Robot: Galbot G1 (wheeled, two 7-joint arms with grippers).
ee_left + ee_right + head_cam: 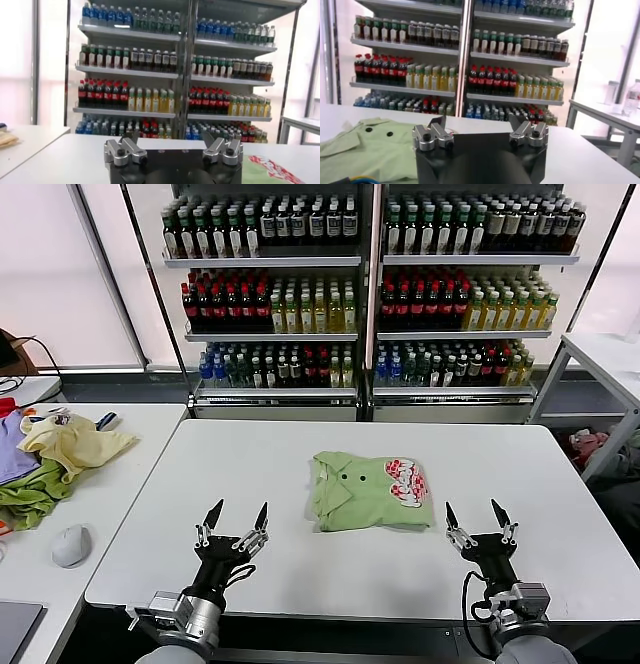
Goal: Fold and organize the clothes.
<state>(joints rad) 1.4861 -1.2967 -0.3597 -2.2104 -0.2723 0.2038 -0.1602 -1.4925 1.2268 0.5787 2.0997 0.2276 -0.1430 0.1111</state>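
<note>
- At the far left, on the side table (120,484), lies a heap of garments (55,459) in pale yellow, purple and darker green, with a computer mouse (71,545) near it. We judge this heap to be outside the present work.
- Our left gripper (238,517) hovers over the near left part of the white table (250,484), its jaws spread wide and empty. It stands well apart from the shirt, which suggests a parked or ready pose and not a grasp.
- The light green polo shirt (368,490) lies at the middle of the white table, slightly right of centre. It is flat and compact, folded into a rough rectangle with the collar and dark buttons facing up on the left and the red-white print on the right. We judge the fold largely complete.
- Our right gripper (476,514) hovers just beside the shirt's near right corner, jaws fully apart and holding nothing. This position fits a release after a fold.
- Behind the table, shelves of bottles (370,284) fill the background and play no part in the task.
</note>
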